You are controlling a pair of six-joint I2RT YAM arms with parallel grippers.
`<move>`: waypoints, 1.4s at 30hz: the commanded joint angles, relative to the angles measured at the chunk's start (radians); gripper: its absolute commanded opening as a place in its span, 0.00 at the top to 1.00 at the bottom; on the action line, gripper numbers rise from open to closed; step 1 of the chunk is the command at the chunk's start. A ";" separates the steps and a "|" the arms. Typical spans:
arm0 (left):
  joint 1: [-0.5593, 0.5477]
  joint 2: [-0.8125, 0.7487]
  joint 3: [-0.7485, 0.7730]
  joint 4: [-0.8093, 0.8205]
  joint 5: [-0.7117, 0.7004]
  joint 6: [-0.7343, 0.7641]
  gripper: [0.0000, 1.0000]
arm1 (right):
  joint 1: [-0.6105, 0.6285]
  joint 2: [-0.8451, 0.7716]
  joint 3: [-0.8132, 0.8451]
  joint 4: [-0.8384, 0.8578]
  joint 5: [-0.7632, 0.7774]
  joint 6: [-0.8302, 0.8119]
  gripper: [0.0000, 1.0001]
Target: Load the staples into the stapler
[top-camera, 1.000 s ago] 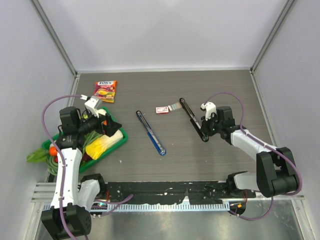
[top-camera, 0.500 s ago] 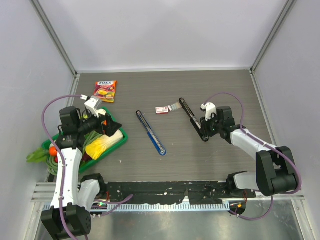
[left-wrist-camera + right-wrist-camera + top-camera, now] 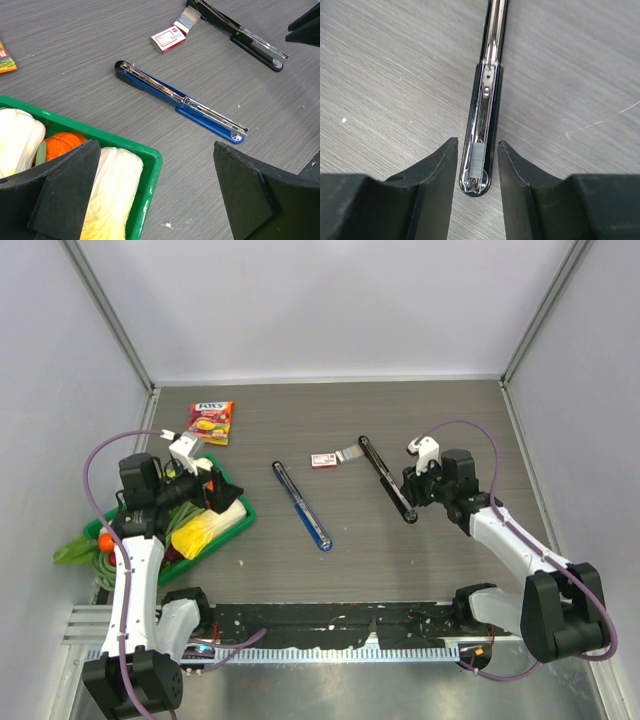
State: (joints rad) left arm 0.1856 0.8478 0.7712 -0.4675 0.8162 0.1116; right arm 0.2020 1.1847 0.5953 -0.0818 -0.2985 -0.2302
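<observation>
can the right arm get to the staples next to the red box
Probably yes: the staples lie uncovered at the black stapler's far end, and the right claw is above its near end.

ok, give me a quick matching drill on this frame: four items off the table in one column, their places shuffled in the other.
Things:
1. black stapler
2. blue stapler
3. red-and-white box
4. snack packet

Places:
a. far left, beyond the green tray
b. in the middle, between the tray and the other stapler
c. near end below the fingers of the right gripper
d. right beside the staples

Pairs: 1-c, 2-b, 3-d, 4-a
</observation>
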 commanded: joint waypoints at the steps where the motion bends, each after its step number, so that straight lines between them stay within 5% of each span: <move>1: 0.009 -0.010 0.000 0.040 0.028 -0.007 0.00 | 0.040 -0.050 0.067 0.070 -0.022 -0.007 0.56; 9: 0.012 -0.012 -0.001 0.043 0.028 -0.009 0.00 | 0.197 0.327 0.372 0.007 0.188 -0.026 0.56; 22: 0.021 -0.007 -0.001 0.041 0.029 -0.003 0.00 | 0.235 0.812 0.934 -0.160 0.236 0.123 0.62; 42: 0.028 -0.004 -0.001 0.043 0.034 -0.006 0.00 | 0.287 0.951 0.992 -0.210 0.283 0.150 0.62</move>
State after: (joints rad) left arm 0.2047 0.8490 0.7712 -0.4614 0.8238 0.1112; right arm 0.4908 2.1273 1.5467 -0.2871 -0.0414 -0.1051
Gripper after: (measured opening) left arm 0.996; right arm 0.372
